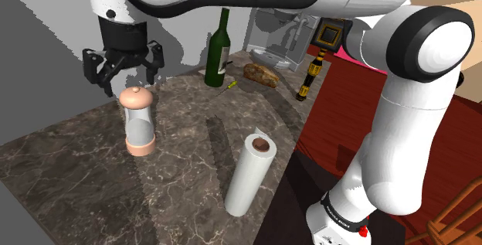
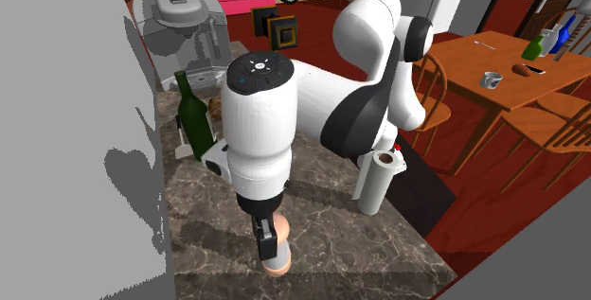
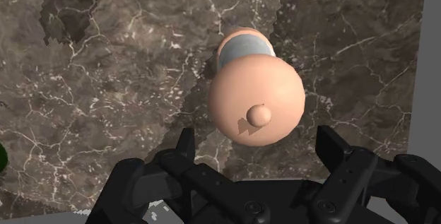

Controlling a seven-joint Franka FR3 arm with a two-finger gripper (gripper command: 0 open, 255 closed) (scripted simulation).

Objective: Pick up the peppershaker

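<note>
The pepper shaker (image 1: 138, 121) stands upright on the dark marble counter (image 1: 69, 166). It has a pinkish-tan knobbed cap and base and a grey see-through body. My black gripper (image 1: 126, 79) hangs just above its cap, open, not touching it. In the wrist view the shaker's round cap (image 3: 256, 99) lies ahead of the gripper (image 3: 260, 148), roughly centred between the spread fingers. In the second exterior view the gripper (image 2: 267, 237) covers most of the shaker (image 2: 279, 264), near the counter's front edge.
A white paper towel roll (image 1: 249, 172) stands near the counter's edge on the shoulder view's right. At the back are a green wine bottle (image 1: 218, 50), a bread loaf (image 1: 261, 73) and a dark slim bottle (image 1: 309, 77). A grey wall (image 1: 31, 50) bounds the left.
</note>
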